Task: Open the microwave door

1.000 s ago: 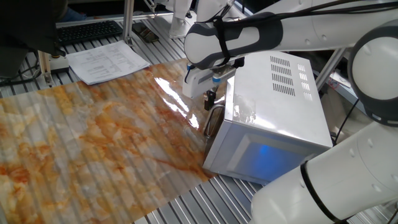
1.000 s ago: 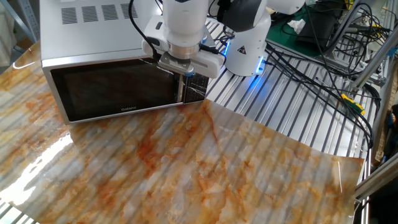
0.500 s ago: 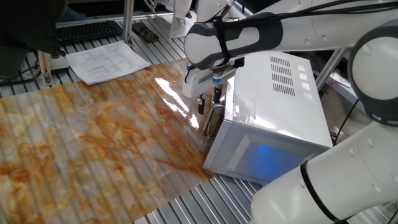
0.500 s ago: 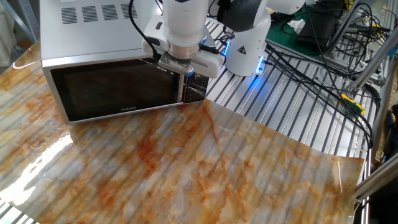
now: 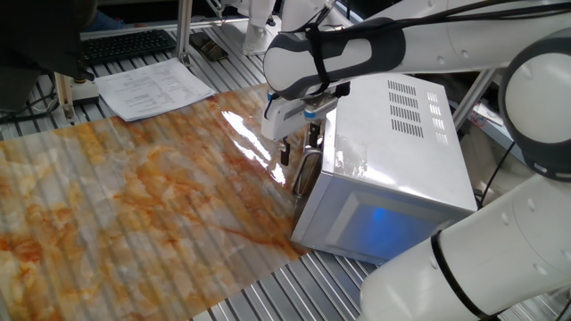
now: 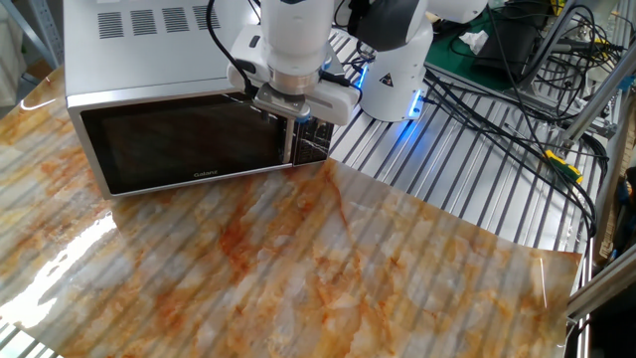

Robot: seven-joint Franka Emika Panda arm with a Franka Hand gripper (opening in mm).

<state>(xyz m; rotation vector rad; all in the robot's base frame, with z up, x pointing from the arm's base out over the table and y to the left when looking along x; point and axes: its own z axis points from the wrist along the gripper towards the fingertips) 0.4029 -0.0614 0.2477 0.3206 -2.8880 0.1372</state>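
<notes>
The microwave (image 6: 149, 60) is the landmark: a white vented box at the far edge of the marbled sheet (image 6: 298, 268) that covers the slatted table (image 6: 467, 189). Its door (image 6: 184, 149), dark and glossy, faces that sheet and lies flush with the casing. The curved handle (image 5: 306, 172) stands at the door's edge nearest the arm. The gripper (image 5: 300, 145) hangs right at the handle, fingers spread a little, one on each side of the bar. Papers (image 5: 153, 87) lie well off from the microwave.
</notes>
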